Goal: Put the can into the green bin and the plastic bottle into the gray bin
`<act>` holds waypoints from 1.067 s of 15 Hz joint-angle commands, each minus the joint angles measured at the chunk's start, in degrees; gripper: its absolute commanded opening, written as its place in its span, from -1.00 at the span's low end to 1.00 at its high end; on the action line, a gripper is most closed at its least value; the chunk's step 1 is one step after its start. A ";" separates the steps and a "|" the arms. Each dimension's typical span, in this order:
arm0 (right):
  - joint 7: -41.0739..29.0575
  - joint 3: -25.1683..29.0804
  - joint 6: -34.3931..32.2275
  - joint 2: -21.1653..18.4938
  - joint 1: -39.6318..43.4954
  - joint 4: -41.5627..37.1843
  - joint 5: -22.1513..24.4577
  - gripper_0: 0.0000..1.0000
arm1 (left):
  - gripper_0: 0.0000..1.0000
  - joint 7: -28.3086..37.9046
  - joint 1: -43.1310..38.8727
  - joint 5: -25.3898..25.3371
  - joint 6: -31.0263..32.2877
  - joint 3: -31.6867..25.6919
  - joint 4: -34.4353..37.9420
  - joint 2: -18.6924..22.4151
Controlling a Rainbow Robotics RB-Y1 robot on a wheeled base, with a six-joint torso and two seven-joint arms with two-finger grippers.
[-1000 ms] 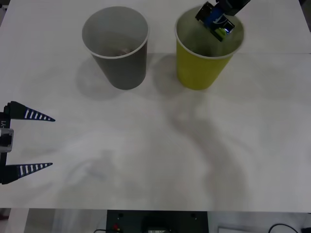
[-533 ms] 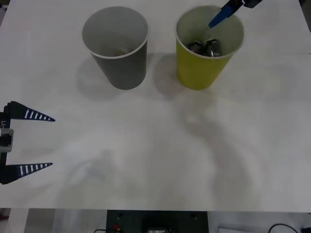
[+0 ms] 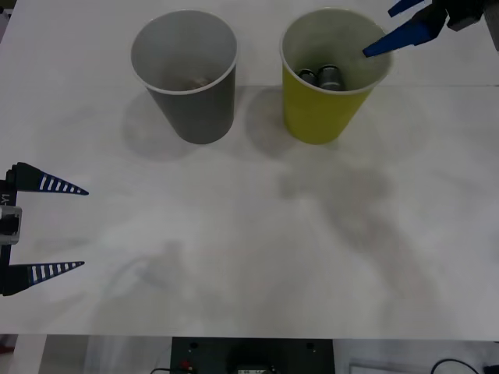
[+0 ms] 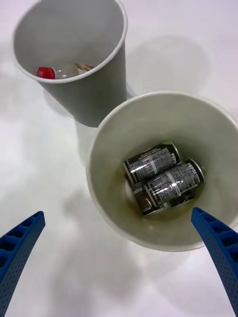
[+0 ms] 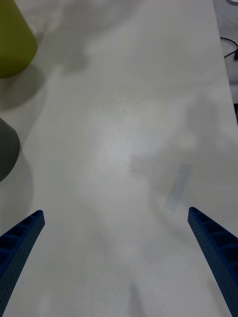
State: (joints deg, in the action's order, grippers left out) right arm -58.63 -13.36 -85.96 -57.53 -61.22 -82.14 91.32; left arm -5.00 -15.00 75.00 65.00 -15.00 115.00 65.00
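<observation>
1. Table (image 3: 249,257): white, bearing both cups.
2. Green bin (image 3: 316,117): upright, just beside the gray bin, on the robot's right.
3. Gray bin (image 3: 195,109): upright; a clear bottle with a red cap (image 4: 46,72) lies inside.
4. Right gripper (image 3: 401,27): fingers spread wide and empty, above the green bin's far right rim.
5. Left gripper (image 3: 47,227): fingers spread, parked well above the table's left edge.
6. Can (image 4: 151,161): lying on its side at the green bin's bottom, touching other cans.

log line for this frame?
right gripper: open, above green bin | cans: lying in green bin | gray bin: red-capped bottle inside | left gripper: open, idle
</observation>
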 commanded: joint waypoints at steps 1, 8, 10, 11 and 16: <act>2.20 8.00 0.00 -1.88 10.86 -10.94 -1.58 1.00 | 1.00 0.00 0.00 0.00 0.00 0.00 0.00 0.00; 21.36 20.57 0.00 -3.55 33.18 -22.89 -5.45 1.00 | 1.00 0.00 0.00 0.00 0.00 0.00 0.00 0.00; 26.02 24.17 0.00 -3.46 39.42 -25.35 -5.98 1.00 | 1.00 0.00 0.00 0.00 0.00 0.00 0.00 0.00; 28.04 25.58 0.00 -3.38 41.71 -26.06 -6.24 1.00 | 1.00 0.00 0.00 0.00 0.00 0.00 0.00 0.00; 41.14 31.55 0.00 -2.94 54.54 -27.02 -9.76 1.00 | 1.00 0.00 0.00 0.00 0.00 0.00 0.00 0.00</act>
State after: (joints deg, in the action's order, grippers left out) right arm -19.27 17.57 -85.96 -60.65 -8.09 -109.09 81.80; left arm -5.00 -15.00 75.00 65.00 -15.00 115.00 65.00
